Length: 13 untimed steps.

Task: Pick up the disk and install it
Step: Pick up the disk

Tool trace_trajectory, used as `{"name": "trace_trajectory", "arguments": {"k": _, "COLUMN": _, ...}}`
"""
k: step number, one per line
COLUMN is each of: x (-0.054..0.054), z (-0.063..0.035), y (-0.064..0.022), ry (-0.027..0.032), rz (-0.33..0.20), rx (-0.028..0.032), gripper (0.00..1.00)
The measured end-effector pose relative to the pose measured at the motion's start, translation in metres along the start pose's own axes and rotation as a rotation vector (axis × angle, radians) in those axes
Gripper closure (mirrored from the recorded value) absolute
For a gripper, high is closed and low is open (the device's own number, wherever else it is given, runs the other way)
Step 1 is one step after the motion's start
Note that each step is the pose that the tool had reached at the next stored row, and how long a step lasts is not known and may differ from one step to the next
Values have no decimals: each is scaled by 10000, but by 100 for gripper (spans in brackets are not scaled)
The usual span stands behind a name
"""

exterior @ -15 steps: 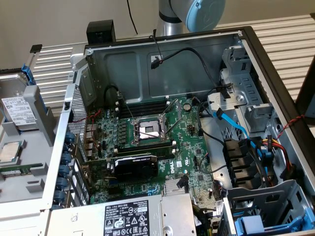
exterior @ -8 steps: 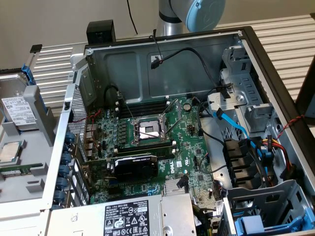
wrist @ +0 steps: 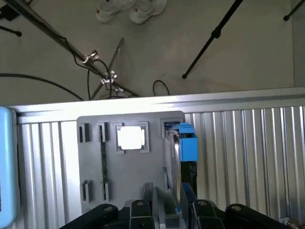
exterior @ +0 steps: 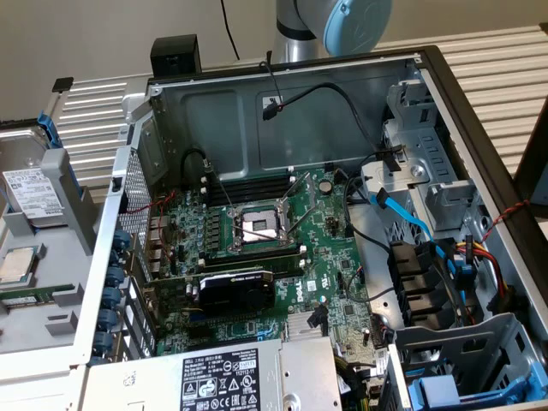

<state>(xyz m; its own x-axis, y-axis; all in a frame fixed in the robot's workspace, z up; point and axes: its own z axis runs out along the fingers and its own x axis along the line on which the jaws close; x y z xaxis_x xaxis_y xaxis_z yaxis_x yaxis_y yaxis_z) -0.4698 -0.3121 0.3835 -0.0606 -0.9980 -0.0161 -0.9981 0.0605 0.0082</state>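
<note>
The open computer case (exterior: 462,111) lies on the slatted metal table (exterior: 505,60). Outside the case, on the exterior view's left, sits a grey holder tray (exterior: 60,282). The disk (exterior: 30,195) stands on edge in a slot at one side of this tray, with its blue carrier around it. The processor chip (exterior: 17,265) lies flat in a pocket near it. In the wrist view the disk lines up between the fingers of my gripper (wrist: 169,207). My jaws are apart and hold nothing.

I see three dangers. The slot is narrow and the tray wall is just beside the disk, so a finger can land on the wall or only on the thin blue plastic. I think that plastic would bend, and the disk could then twist or slip. If my grip is off-centre, the disk may tilt and jam in its slot. Inside the case, the loose blue cable (exterior: 402,210) near the drive bays could catch the carrier.
</note>
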Motion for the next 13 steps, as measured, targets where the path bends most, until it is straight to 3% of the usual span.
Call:
{"name": "trace_trajectory", "arguments": {"k": 3, "x": -22, "z": 1, "y": 2, "ry": 1, "rz": -234, "rx": -3, "gripper": 62}}
{"name": "trace_trajectory", "arguments": {"k": 5, "x": -44, "z": 2, "y": 3, "ry": 3, "rz": -361, "rx": -5, "gripper": 49}}
{"name": "trace_trajectory", "arguments": {"k": 13, "x": -169, "z": 11, "y": 15, "ry": 6, "rz": -847, "rx": -10, "gripper": 49}}
